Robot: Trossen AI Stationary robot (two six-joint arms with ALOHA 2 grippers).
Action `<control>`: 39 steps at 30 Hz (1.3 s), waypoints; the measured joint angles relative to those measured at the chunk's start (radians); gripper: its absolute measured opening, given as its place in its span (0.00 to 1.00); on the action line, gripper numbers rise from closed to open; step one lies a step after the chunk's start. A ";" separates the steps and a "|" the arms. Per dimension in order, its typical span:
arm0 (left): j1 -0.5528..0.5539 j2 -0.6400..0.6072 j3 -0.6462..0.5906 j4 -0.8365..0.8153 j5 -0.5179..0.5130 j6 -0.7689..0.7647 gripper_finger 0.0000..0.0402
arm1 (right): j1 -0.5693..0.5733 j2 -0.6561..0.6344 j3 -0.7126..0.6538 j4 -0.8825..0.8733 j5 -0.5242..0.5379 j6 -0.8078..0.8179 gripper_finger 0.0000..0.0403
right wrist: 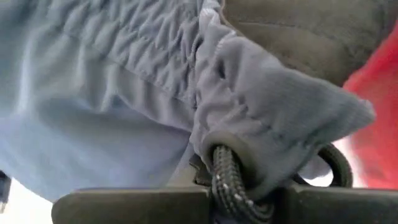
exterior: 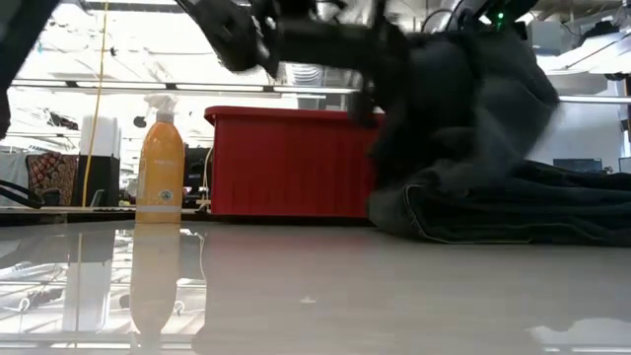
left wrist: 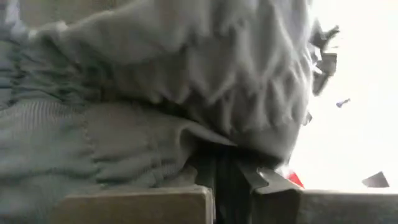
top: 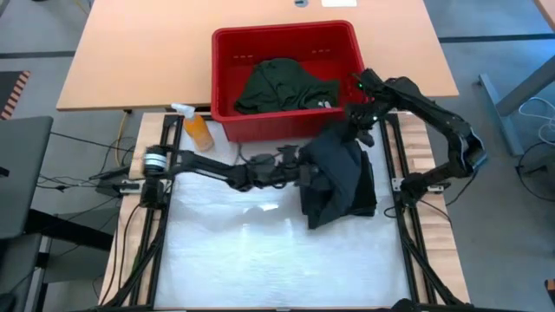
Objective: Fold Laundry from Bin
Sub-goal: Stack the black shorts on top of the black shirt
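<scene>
From above, both tools pinch 1 black garment [top: 340,178] in front of the bin [top: 227,121]: left tool [top: 310,169] at its left edge, right tool [top: 362,121] at its top. At surface level, the garment hangs over a flat stack of folded dark cloth on the surface [exterior: 296,296]. Each wrist view shows cloth clamped between closed fingers.

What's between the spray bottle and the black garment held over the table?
High view: the left arm stretches across that gap, its hand shut on the black garment; the spray bottle stands beside the bin.
</scene>
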 joint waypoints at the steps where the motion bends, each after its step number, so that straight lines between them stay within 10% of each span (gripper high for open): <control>1: 0.001 0.048 0.034 0.027 0.000 -0.013 0.00 | -0.004 0.001 -0.001 -0.016 0.044 -0.016 0.09; 13: -0.026 0.421 0.495 -0.044 0.128 -0.128 0.00 | 0.009 -0.017 -0.001 -0.036 0.269 0.016 0.27; 21: -0.045 0.418 0.506 -0.145 0.156 -0.097 0.00 | 0.088 -0.019 0.012 -0.026 0.395 0.163 0.56; 29: -0.007 0.416 0.506 -0.139 0.455 -0.106 0.06 | 0.156 -0.020 0.178 -0.200 0.501 0.282 0.63; 39: -0.036 0.396 0.475 -0.174 0.280 -0.058 0.02 | 0.242 -0.174 0.149 -0.299 0.432 0.447 0.63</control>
